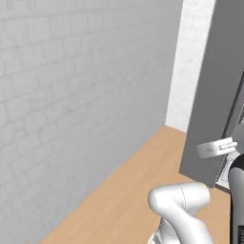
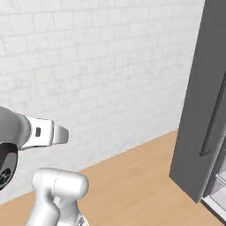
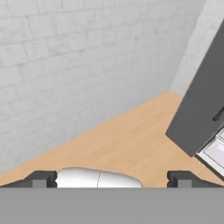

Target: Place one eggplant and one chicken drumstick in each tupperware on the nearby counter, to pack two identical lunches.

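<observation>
One white brick wall on the left, one light wood floor below it. One dark grey door stands shut on the right, one long bar handle on its face; pale shelving sits just beside it at the far right. Gripper empty, fingers wide apart, nothing between them, hanging over the floor. Eggplants, drumsticks, tupperwares and counter: can't tell where from here.
</observation>
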You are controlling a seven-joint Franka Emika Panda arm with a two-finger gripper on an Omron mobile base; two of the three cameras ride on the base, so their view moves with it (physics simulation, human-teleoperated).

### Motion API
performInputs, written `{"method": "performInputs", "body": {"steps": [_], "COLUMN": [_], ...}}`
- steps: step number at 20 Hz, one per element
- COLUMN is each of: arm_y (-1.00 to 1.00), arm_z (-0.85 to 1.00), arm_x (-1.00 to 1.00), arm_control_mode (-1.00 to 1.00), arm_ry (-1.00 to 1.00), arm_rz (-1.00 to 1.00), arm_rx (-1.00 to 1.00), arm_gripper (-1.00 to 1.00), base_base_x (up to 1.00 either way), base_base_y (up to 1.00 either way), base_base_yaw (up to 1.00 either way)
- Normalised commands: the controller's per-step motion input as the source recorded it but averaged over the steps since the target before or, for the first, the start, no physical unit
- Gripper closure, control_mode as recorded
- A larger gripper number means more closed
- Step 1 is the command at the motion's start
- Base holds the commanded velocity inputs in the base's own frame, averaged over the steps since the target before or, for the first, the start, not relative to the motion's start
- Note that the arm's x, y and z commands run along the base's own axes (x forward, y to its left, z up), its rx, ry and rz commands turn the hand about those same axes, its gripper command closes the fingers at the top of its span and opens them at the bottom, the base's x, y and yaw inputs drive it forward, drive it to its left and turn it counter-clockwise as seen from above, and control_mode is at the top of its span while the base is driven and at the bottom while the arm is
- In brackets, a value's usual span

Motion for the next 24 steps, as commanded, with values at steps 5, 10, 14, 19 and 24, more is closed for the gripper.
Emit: {"method": "performInputs", "body": {"steps": [5,10,14,19,24], "arm_y": [0.0,0.0,0.0,0.0,0.0], "arm_z": [0.0,0.0,0.0,0.0,0.0], "arm_x": [0.0,0.0,0.0,0.0,0.0], "arm_control_mode": [1.0,1.0,1.0,1.0,1.0], "arm_ry": [0.0,0.0,0.0,0.0,0.0], "arm_rz": [0.0,0.0,0.0,0.0,0.0], "arm_rx": [0.0,0.0,0.0,0.0,0.0], "arm_gripper": [-1.0,-1.0,-1.0,-1.0,-1.0], "base_base_x": [0.61,0.54,0.81,1.0,0.97], "base_base_y": [0.39,0.31,0.03,-0.06,-0.02], "base_base_yaw": [-0.82,-0.84,-0.57,-0.49,-0.42]}}
